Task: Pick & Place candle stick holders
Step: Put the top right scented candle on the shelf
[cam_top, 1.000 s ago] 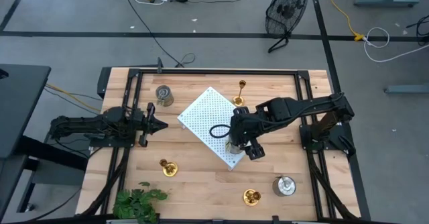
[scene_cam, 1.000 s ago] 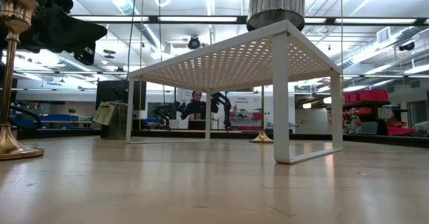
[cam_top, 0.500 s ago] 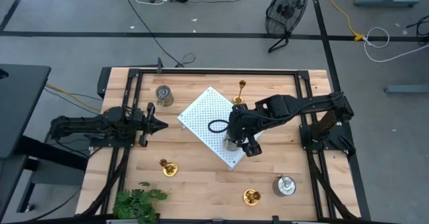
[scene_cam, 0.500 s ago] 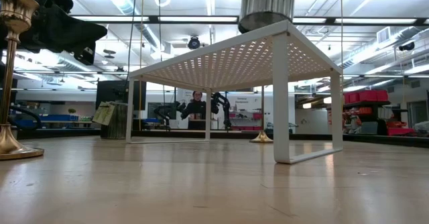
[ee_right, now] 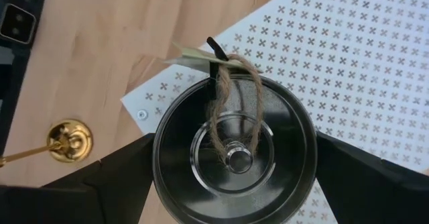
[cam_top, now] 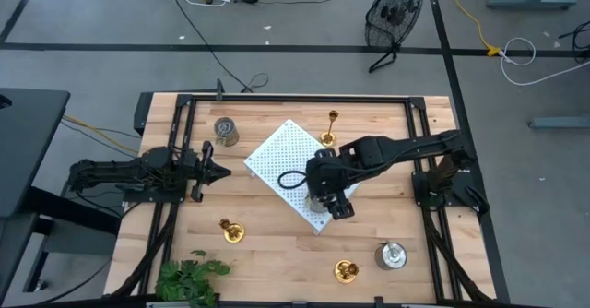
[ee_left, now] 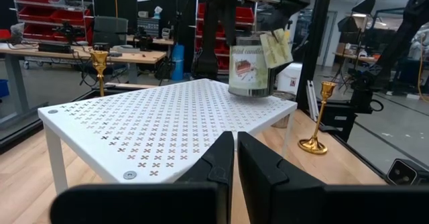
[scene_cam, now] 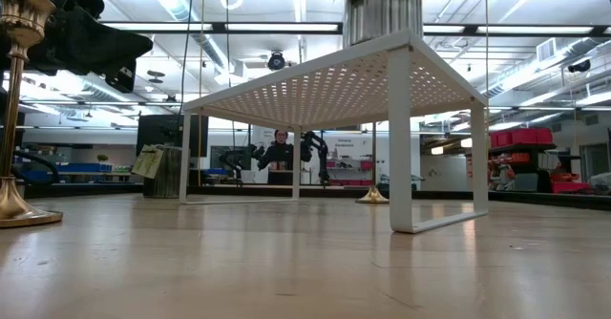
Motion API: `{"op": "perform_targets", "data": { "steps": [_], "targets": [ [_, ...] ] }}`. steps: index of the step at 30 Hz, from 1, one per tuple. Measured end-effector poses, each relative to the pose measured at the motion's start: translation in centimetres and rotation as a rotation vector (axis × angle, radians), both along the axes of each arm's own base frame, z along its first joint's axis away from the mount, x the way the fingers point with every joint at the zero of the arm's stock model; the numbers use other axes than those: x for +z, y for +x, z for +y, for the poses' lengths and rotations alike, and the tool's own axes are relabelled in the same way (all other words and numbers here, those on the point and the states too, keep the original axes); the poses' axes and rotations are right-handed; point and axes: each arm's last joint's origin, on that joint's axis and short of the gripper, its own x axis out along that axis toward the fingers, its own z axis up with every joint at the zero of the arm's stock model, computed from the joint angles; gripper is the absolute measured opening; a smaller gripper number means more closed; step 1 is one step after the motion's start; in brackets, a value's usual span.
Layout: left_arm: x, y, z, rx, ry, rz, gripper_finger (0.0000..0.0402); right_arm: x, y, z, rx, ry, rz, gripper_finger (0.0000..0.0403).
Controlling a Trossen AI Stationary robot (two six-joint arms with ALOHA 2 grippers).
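Over the white board's (cam_top: 293, 167) near corner | right tool (ee_right: 234, 184) spread wide around a silver-grey candle holder (ee_right: 234, 157), gripping its sides, probably for setting down on the board | left tool (ee_left: 234, 158) clenched empty, waiting at the desk's (cam_top: 277, 248) left.

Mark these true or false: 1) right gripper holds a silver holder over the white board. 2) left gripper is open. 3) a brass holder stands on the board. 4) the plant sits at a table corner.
1) True: the right gripper straddles a silver holder at the white board corner.
2) False: the left gripper is shut, holding nothing.
3) False: each brass holder stands on the table.
4) True: the plant is at a corner.
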Motion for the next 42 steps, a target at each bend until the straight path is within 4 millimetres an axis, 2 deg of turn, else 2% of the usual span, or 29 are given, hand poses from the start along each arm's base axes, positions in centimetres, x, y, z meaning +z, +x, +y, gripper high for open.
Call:
{"op": "perform_targets", "data": {
  "steps": [13, 18, 42],
  "targets": [
    [0.0, 0.0, 0.0, 0.000, 0.000, -0.001, 0.0025, -0.5, 0.5, 1.0, 0.066, -0.019, 0.017, 0.0364],
    [0.0, 0.0, 0.0, 0.000, 0.000, -0.001, 0.0025, -1.1, 1.0, 1.1, 0.070, -0.037, 0.037, 0.0364],
    [0.0, 0.0, 0.0, 0.000, 0.000, -0.001, 0.0026, -1.1, 1.1, 1.1, 0.151, -0.081, 0.021, 0.0365]
  ]
}}
